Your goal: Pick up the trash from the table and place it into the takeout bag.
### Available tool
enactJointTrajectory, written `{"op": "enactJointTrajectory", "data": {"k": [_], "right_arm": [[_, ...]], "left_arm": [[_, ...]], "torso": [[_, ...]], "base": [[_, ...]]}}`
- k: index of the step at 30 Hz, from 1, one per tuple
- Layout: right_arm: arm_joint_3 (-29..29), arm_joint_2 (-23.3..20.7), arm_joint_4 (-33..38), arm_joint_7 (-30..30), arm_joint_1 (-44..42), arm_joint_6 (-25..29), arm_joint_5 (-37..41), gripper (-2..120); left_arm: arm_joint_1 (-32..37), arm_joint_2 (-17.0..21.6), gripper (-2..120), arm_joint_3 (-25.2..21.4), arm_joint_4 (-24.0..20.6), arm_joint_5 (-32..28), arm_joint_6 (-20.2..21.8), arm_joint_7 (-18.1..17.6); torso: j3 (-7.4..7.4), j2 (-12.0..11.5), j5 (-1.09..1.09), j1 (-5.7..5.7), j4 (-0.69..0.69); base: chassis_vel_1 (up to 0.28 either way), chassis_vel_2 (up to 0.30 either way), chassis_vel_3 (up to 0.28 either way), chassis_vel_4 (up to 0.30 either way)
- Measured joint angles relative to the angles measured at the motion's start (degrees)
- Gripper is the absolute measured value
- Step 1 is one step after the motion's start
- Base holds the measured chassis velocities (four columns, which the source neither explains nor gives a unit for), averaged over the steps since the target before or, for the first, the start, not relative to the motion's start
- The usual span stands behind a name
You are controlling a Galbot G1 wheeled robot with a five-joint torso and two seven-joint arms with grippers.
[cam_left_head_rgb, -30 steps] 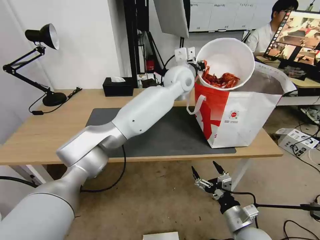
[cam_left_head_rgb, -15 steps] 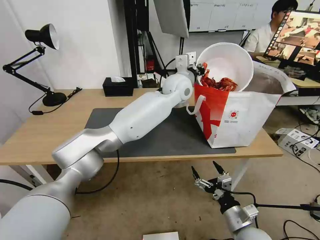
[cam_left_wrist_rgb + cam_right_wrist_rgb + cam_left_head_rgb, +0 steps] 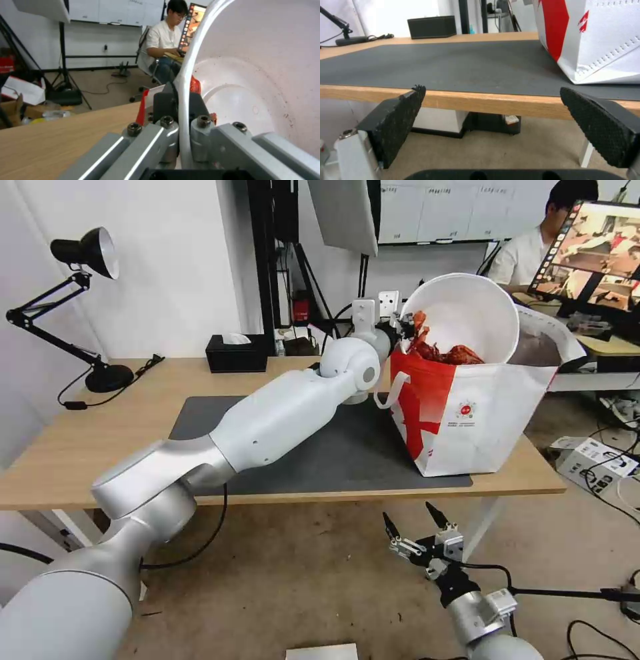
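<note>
While the left gripper (image 3: 400, 323) pinches the rim of the tilted white round bowl (image 3: 470, 313) of red shell scraps (image 3: 440, 350) over the white-and-red takeout bag (image 3: 467, 413) beneath it, scraps may spill. Right gripper (image 3: 419, 532) hangs spread, idle.

Bag (image 3: 480, 420) sits on table's (image 3: 80, 447) right end, partly on the mat (image 3: 333, 447), near front edge. Bowl (image 3: 467, 313) is tipped in bag's mouth, scraps (image 3: 440, 352) inside. Tissue box (image 3: 235, 353) at back edge, lamp (image 3: 87, 313) at back-left corner. Right gripper (image 3: 413, 523) hangs just in front of front edge.
</note>
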Motion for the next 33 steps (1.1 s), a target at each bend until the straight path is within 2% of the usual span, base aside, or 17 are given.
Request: {"op": "enactJointTrajectory", "data": {"k": [11, 14, 15, 18, 19, 20, 21, 22, 23, 25, 26, 27, 30, 31, 33], "right_arm": [[0.00, 0.00, 0.00, 0.00, 0.00, 0.00, 0.00, 100], [0.00, 0.00, 0.00, 0.00, 0.00, 0.00, 0.00, 100], [0.00, 0.00, 0.00, 0.00, 0.00, 0.00, 0.00, 100], [0.00, 0.00, 0.00, 0.00, 0.00, 0.00, 0.00, 100], [0.00, 0.00, 0.00, 0.00, 0.00, 0.00, 0.00, 100], [0.00, 0.00, 0.00, 0.00, 0.00, 0.00, 0.00, 100], [0.00, 0.00, 0.00, 0.00, 0.00, 0.00, 0.00, 100], [0.00, 0.00, 0.00, 0.00, 0.00, 0.00, 0.00, 100], [0.00, 0.00, 0.00, 0.00, 0.00, 0.00, 0.00, 100], [0.00, 0.00, 0.00, 0.00, 0.00, 0.00, 0.00, 100], [0.00, 0.00, 0.00, 0.00, 0.00, 0.00, 0.00, 100], [0.00, 0.00, 0.00, 0.00, 0.00, 0.00, 0.00, 100], [0.00, 0.00, 0.00, 0.00, 0.00, 0.00, 0.00, 100], [0.00, 0.00, 0.00, 0.00, 0.00, 0.00, 0.00, 100], [0.00, 0.00, 0.00, 0.00, 0.00, 0.00, 0.00, 100]], "left_arm": [[-0.83, 2.19, 0, 2.87, -0.63, 1.23, 0.07, 6.62], [-0.96, 2.43, 14, 3.63, -0.85, 1.60, 0.23, 7.93], [-0.96, 2.43, 14, 3.63, -0.85, 1.60, 0.23, 7.93], [-1.16, 2.41, 27, 3.81, -1.25, 1.24, 1.26, 8.78], [-1.16, 2.41, 27, 3.81, -1.25, 1.24, 1.26, 8.78], [-1.26, 2.42, 33, 3.88, -1.48, 0.73, 1.71, 9.38], [-1.30, 2.44, 35, 3.90, -1.59, 0.54, 1.99, 9.79], [-1.37, 2.47, 41, 3.95, -1.80, 0.22, 2.57, 10.69], [-1.37, 2.47, 41, 3.95, -1.80, 0.22, 2.57, 10.69], [-1.48, 2.53, 52, 4.09, -2.03, 0.01, 3.01, 11.43], [-1.50, 2.56, 56, 4.12, -2.13, -0.10, 3.16, 11.57], [-1.50, 2.56, 56, 4.12, -2.13, -0.10, 3.16, 11.57], [-1.53, 2.79, 72, 4.14, -2.61, -0.50, 3.67, 11.66], [-1.53, 2.79, 72, 4.14, -2.61, -0.50, 3.67, 11.66], [-1.53, 3.15, 81, 4.14, -3.06, -0.66, 3.74, 11.66]], "torso": [[0.00, 0.00, 0.00, 0.00, 0.01], [0.00, 0.00, 0.00, 0.00, 0.00], [0.00, 0.00, 0.00, 0.00, 0.00], [0.00, 0.00, 0.00, 0.00, 0.00], [0.00, 0.00, 0.00, 0.00, 0.00], [0.00, 0.00, 0.00, 0.00, 0.01], [0.00, 0.00, 0.00, 0.00, 0.01], [0.00, 0.00, 0.00, 0.00, 0.00], [0.00, 0.00, 0.00, 0.00, 0.00], [0.00, 0.00, 0.00, 0.00, 0.00], [0.00, 0.00, 0.00, 0.00, 0.00], [0.00, 0.00, 0.00, 0.00, 0.00], [0.00, 0.00, 0.00, 0.00, 0.00], [0.00, 0.00, 0.00, 0.00, 0.00], [0.00, 0.00, 0.00, 0.00, 0.00]], "base": [[0.000, 0.000, 0.000, 0.000], [0.000, 0.000, 0.000, 0.000], [0.000, 0.000, 0.000, 0.000], [0.000, 0.000, 0.000, 0.000], [0.000, 0.000, 0.000, 0.000], [0.000, 0.000, 0.000, 0.000], [0.000, 0.000, 0.000, 0.000], [0.000, 0.000, 0.000, 0.000], [0.000, 0.000, 0.000, 0.000], [0.000, 0.000, 0.000, 0.000], [0.000, 0.000, 0.000, 0.000], [0.000, 0.000, 0.000, 0.000], [0.000, 0.000, 0.000, 0.000], [0.000, 0.000, 0.000, 0.000], [0.000, 0.000, 0.000, 0.000]]}}
